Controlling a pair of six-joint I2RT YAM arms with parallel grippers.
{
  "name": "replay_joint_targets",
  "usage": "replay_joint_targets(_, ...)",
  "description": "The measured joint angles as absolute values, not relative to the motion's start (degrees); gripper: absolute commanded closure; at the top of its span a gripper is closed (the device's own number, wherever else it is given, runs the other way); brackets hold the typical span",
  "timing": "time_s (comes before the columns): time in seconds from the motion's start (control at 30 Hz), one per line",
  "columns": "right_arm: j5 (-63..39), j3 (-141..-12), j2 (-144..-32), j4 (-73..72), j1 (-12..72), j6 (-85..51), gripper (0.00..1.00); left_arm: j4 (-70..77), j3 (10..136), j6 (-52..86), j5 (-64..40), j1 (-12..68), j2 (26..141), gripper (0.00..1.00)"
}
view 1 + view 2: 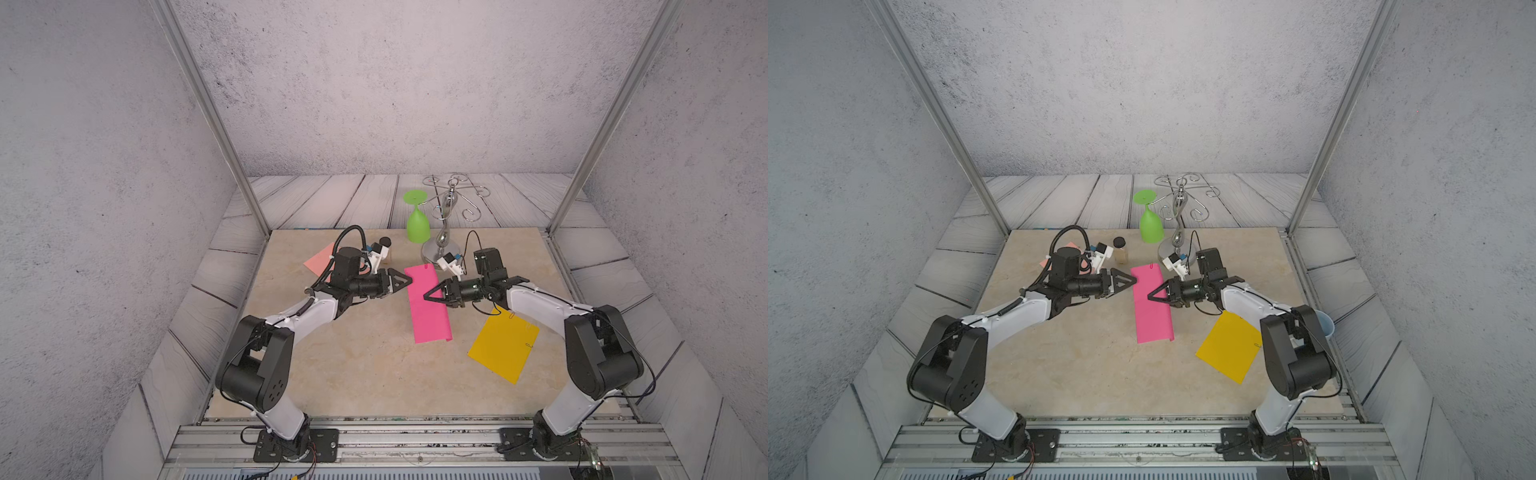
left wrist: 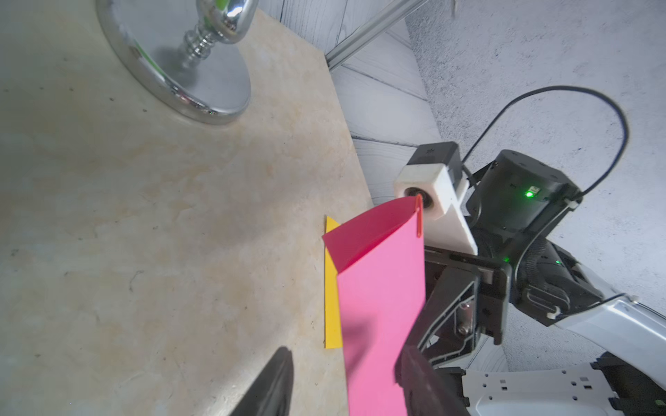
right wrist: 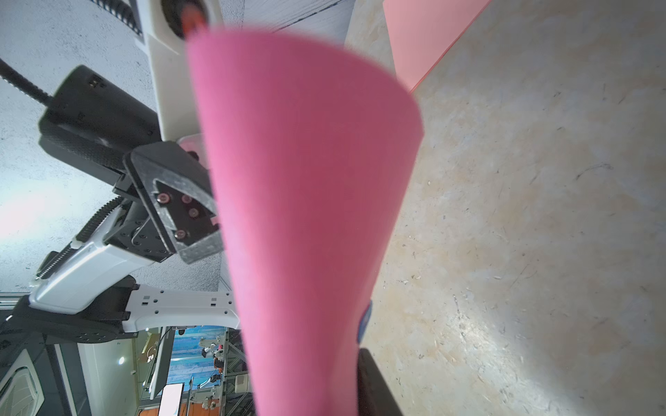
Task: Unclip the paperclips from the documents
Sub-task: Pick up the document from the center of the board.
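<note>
The right fingers (image 3: 376,385) pinch the raised magenta sheet (image 1: 428,316); the left fingers (image 2: 270,381) gape astride its edge. Tugging the red paperclip (image 2: 419,219) sideways could tear the paper.

Robot laboratory test cell
Robot arms (image 1: 307,311) are bolted to an aluminium rail (image 1: 415,440), enclosed by metal posts (image 1: 208,112) and printed backdrop panels (image 1: 395,83); a lit screen (image 3: 172,399) is seen beyond.
</note>
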State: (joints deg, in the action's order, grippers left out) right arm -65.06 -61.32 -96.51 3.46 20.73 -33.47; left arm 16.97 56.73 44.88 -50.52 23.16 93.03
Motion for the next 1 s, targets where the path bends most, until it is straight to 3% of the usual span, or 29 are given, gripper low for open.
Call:
replay_joint_targets(0.17,-65.9,-61.4,-96.5,2.8,22.3,-34.0,0.72,19.7,56.7,46.2,-52.3,23.3,93.0,0.49)
replay_joint_targets(0.5,-66.1,-63.4,-96.8,5.1,23.2,-32.9,0.72,21.6,56.7,47.3,-53.8,23.3,93.0,0.66)
replay_joint_targets(1.0,-66.0,-68.5,-99.8,16.0,25.1,-26.1,0.73,21.6,56.9,46.6,-56.0,24.3,93.0,0.70)
